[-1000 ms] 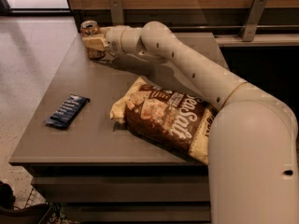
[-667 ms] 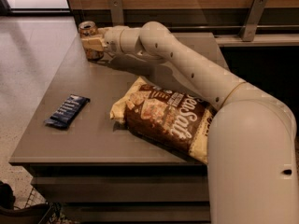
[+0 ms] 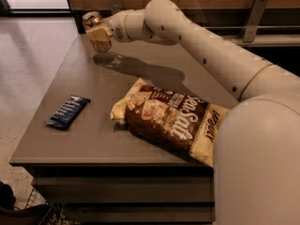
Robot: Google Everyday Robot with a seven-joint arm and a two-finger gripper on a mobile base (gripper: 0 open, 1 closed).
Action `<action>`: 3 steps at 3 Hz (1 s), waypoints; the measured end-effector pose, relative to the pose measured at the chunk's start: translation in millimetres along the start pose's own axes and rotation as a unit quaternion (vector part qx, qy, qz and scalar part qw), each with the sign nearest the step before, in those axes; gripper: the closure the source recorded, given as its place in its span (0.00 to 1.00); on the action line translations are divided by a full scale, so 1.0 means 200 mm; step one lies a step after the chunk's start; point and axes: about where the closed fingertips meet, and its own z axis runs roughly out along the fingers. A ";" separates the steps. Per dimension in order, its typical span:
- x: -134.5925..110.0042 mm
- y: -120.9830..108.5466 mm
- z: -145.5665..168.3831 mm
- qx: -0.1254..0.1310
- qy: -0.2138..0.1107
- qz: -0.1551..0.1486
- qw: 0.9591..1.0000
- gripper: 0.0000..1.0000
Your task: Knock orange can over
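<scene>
The orange can (image 3: 91, 18) is over the far left corner of the grey table (image 3: 93, 125). Its silver top, upper body and lower end show. My gripper (image 3: 100, 37) is right in front of it and covers its middle, holding it up off the table. The gripper's shadow (image 3: 107, 58) falls on the tabletop just below it. My white arm (image 3: 211, 55) reaches in from the right across the back of the table.
A brown and cream chip bag (image 3: 171, 121) lies in the middle of the table. A dark blue snack bar (image 3: 68, 111) lies near the left edge. A wall rail with metal brackets (image 3: 255, 15) runs behind the table. The floor (image 3: 28, 60) drops off to the left.
The gripper and the can's top both sit slightly higher and a little to the right in the view than before. The chip bag and the snack bar have not moved.
</scene>
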 end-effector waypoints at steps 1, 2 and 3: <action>-0.04 -0.01 -0.09 0.000 0.037 -0.014 0.999 1.00; -0.06 0.00 -0.12 -0.012 0.094 -0.030 0.995 1.00; -0.01 0.03 -0.14 -0.025 0.161 -0.044 0.986 1.00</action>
